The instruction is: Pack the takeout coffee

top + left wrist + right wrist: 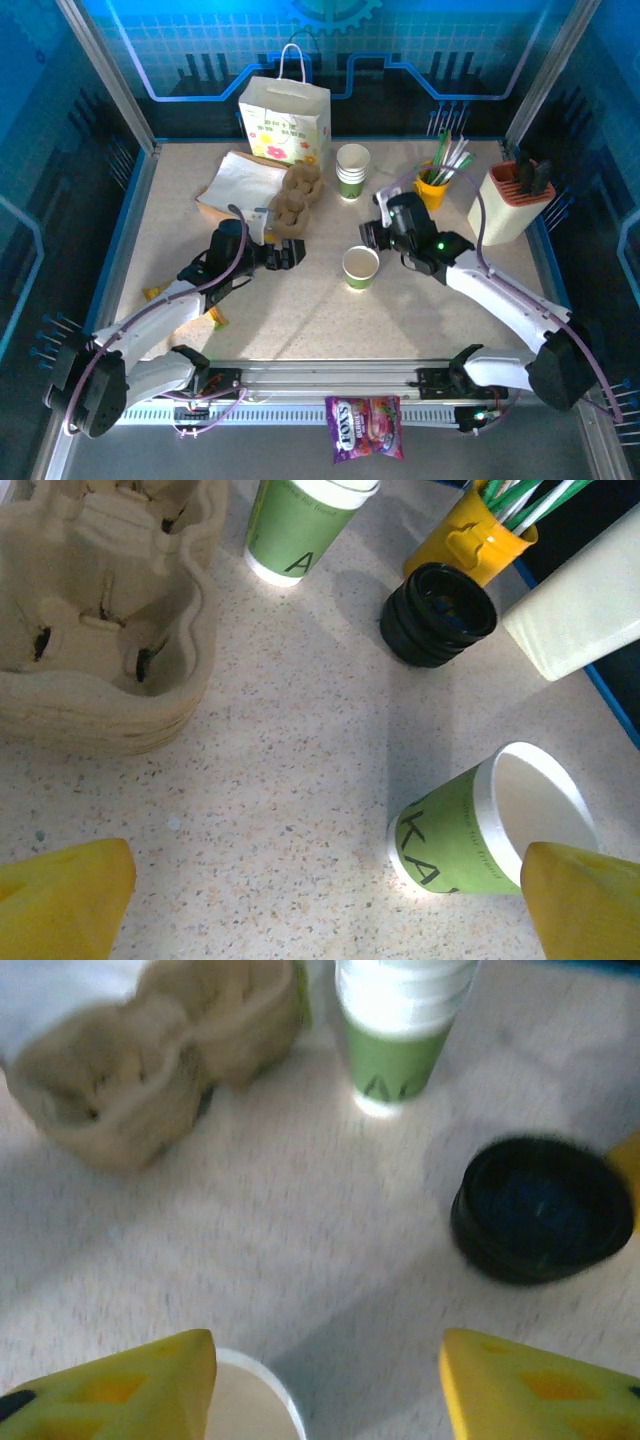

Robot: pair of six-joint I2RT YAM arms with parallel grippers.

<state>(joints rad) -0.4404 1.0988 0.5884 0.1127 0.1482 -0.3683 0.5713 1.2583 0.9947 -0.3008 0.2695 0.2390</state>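
Setting-out-cups step, I'd judge: 1 unlidded cup (360,267) on the counter (300,320) front-right of the carrier (295,195), right end effector (325,1375) open by its rim, left end effector (320,900) open; next needs another cup from the cup stack right of the carrier.

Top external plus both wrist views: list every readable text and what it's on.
"FOX'S": candy packet at the near table edge; its smaller print is too small to read.
"KA": green band of the single cup, left wrist view; any further letters curve out of sight.
"A": green band of the cup stack, same view; the right wrist view blurs it.
Paper bag: green print, too small to read.
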